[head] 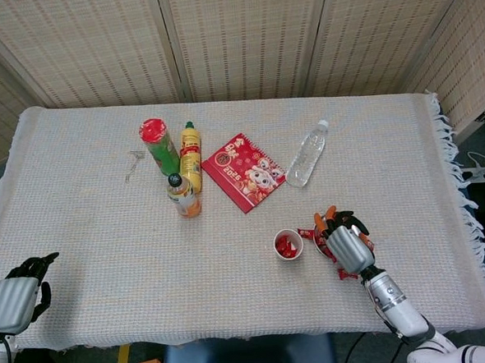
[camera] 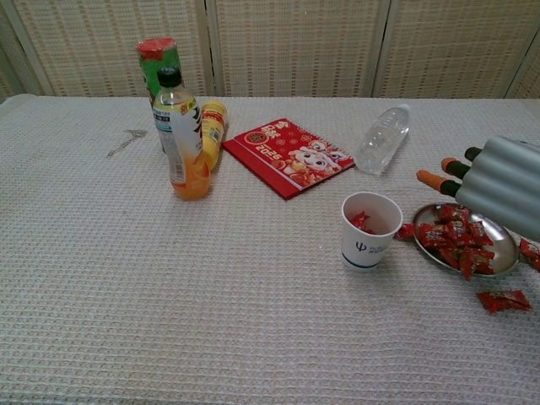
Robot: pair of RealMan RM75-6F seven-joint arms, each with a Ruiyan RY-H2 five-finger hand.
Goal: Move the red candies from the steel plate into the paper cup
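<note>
Hovering over the steel plate (camera: 504, 251), the right robot hand (head: 346, 243) held nothing, fingers apart, orange-tipped fingers (camera: 430, 179) pointing away from the robot; red candies (camera: 456, 243) heaped on the plate, one (camera: 504, 299) loose on the tabletop (camera: 169, 287) just in front of it, another touching the plate's left rim; paper cup (camera: 369, 230) upright just left of the plate, a few candies inside; left robot hand (head: 17, 291) at the tabletop's near left corner, dark fingers curled, nothing held; juice bottle (camera: 181, 139), red-lidded canister (camera: 159, 67), yellow bottle (camera: 212, 125), red booklet (camera: 291, 155), clear bottle (camera: 382, 139) lying flat, all well apart from the cup.
</note>
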